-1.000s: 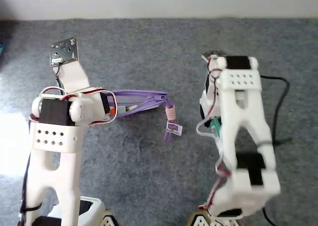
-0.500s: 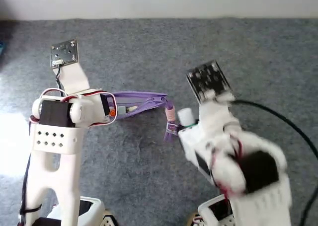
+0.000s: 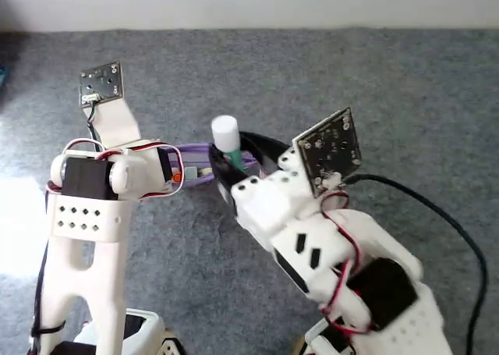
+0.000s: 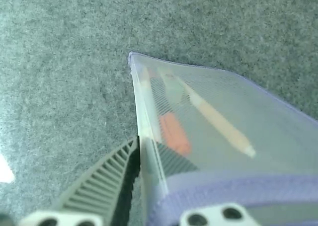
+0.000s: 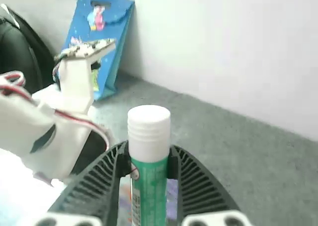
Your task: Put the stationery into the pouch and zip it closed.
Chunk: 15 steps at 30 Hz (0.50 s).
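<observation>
High view: right end effector (image 3: 231, 166) clamping glue stick (image 3: 227, 136) hides end of pouch (image 3: 193, 150).

The desk (image 3: 405, 82) is covered in grey cloth like felt, matt and slightly rough. The pouch (image 4: 238, 112) is translucent plastic with a fine ribbed weave, faintly glossy, edged with a purple cloth zip band (image 4: 223, 196). The glue stick (image 5: 148, 156) is smooth plastic, with a matt white ridged cap over a glossy green body. The fingers (image 5: 198, 186) are matt black ridged plastic. The arms (image 3: 86, 214) have smooth white plastic shells.
</observation>
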Available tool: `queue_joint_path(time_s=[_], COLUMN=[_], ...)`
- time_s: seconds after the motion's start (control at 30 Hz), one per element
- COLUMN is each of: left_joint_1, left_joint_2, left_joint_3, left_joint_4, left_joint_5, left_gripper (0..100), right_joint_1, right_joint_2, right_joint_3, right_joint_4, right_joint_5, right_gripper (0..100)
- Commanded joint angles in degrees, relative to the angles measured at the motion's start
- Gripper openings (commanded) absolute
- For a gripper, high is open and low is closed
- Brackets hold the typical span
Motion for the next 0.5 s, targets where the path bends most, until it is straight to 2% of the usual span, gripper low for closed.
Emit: queue_joint_path(time_s=[0.0, 0.13, 0.47], left_joint_1=[0.26, 0.26, 0.26], left_joint_2=[0.35, 0.35, 0.35], left_joint_3=[-0.04, 0.04, 0.13], left_joint_4=[-1.49, -1.49, -1.58], left_joint_5=[0.70, 0.70, 0.70], left_gripper=[1, 1, 1], right_joint_1=[-0.31, -0.40, -0.84], right_joint_2=[2.15, 3.74, 10.77], right_joint_3=[5.36, 7.47, 9.32], right_joint_4=[-13.32, -20.00, -24.31], right_joint_5=[-0.62, -0.62, -0.70], right_gripper=[0.9, 0.9, 0.9])
